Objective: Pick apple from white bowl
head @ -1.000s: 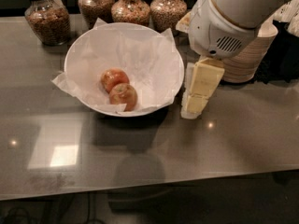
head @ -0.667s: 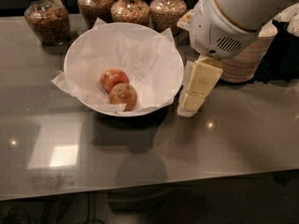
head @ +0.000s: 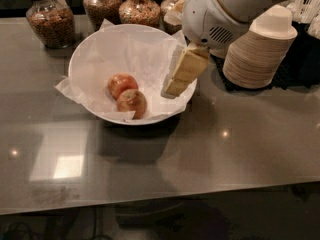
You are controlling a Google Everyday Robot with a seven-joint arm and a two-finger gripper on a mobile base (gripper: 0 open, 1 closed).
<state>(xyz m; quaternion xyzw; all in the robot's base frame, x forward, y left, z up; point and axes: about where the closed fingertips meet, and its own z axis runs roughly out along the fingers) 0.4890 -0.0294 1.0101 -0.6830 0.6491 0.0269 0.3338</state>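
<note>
The white bowl (head: 90, 59), lined with crumpled white paper, stands on the grey table at the back centre-left. Two apples lie touching on its floor. The apple (head: 121, 84), the deeper red one, is the farther of the two. The paler orange-yellow apple (head: 132, 103) lies just in front of it. My gripper (head: 171, 88), beige and grey, hangs from the white arm above the bowl's right rim. It points down and to the left, a short way right of the apples, and holds nothing that I can see.
Several glass jars of grains (head: 49, 18) line the table's back edge behind the bowl. A tall stack of small beige paper bowls (head: 257, 54) stands on a dark mat at the right. The table's front edge (head: 160, 199) runs across below.
My gripper has moved left and away from the table surface, from beside the bowl's right outside wall to over its right rim. The apples and bowl have not moved.
</note>
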